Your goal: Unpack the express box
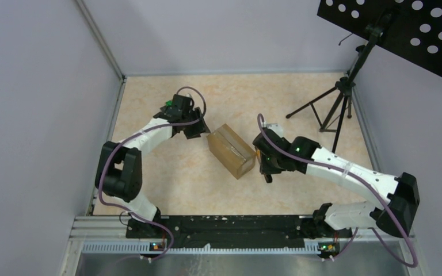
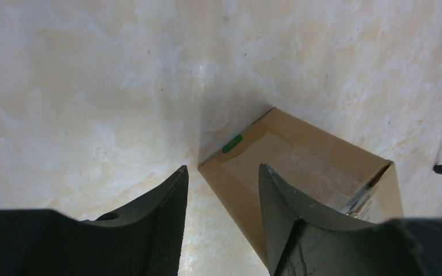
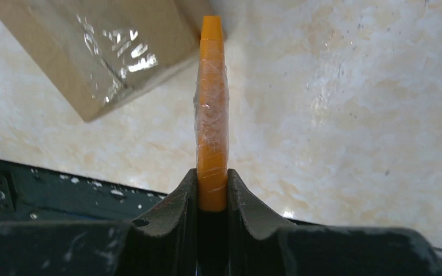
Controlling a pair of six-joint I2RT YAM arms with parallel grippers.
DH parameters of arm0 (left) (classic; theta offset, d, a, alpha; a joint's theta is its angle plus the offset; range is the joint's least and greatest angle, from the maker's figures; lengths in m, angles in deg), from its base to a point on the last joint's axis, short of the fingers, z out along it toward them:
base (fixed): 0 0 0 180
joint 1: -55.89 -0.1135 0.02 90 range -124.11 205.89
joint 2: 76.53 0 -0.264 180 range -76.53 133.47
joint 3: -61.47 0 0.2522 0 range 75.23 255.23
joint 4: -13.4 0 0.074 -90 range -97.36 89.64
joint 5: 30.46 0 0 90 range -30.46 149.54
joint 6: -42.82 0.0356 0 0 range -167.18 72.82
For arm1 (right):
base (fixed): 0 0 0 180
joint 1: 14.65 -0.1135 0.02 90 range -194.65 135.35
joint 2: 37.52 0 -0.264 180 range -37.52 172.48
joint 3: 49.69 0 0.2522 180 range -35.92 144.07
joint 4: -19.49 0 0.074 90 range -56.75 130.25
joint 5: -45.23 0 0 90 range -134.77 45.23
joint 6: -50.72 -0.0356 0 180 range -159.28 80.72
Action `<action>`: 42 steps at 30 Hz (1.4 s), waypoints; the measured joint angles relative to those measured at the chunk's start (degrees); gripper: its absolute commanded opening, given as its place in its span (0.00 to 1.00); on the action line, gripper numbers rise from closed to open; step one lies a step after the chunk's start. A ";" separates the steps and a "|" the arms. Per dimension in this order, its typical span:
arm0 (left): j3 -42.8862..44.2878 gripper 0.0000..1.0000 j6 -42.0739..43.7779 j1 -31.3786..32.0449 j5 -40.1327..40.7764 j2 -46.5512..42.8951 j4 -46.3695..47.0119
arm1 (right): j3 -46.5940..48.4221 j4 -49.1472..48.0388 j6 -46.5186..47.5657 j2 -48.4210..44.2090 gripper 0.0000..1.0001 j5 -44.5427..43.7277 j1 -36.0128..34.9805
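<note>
The express box (image 1: 231,150), a small brown carton with clear tape along its top seam, lies at an angle in the middle of the table. My left gripper (image 1: 198,129) hovers at its far-left end. In the left wrist view that gripper (image 2: 222,168) is open, its jaws astride the box's (image 2: 311,167) near corner, where a small green sticker (image 2: 232,143) shows. My right gripper (image 3: 213,171) is shut on a flat orange tool (image 3: 213,103) wrapped in clear film. The tool's tip reaches the edge of the box (image 3: 92,52) at its near-right end (image 1: 258,154).
A black tripod stand (image 1: 336,109) with a perforated black panel (image 1: 403,29) stands at the back right. Grey walls close in the left and far sides. A black rail (image 1: 224,227) carrying the arm bases runs along the near edge.
</note>
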State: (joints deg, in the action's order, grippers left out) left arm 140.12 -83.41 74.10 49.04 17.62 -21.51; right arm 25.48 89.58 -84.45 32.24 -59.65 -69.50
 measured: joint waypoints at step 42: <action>3.63 0.63 4.76 8.96 -5.57 -10.49 -7.74 | 2.73 -17.35 13.33 11.72 0.00 -2.45 20.63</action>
State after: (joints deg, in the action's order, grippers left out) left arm 143.74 -78.65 83.07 43.47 7.13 -29.24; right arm 28.21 72.23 -71.11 43.95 -62.10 -48.87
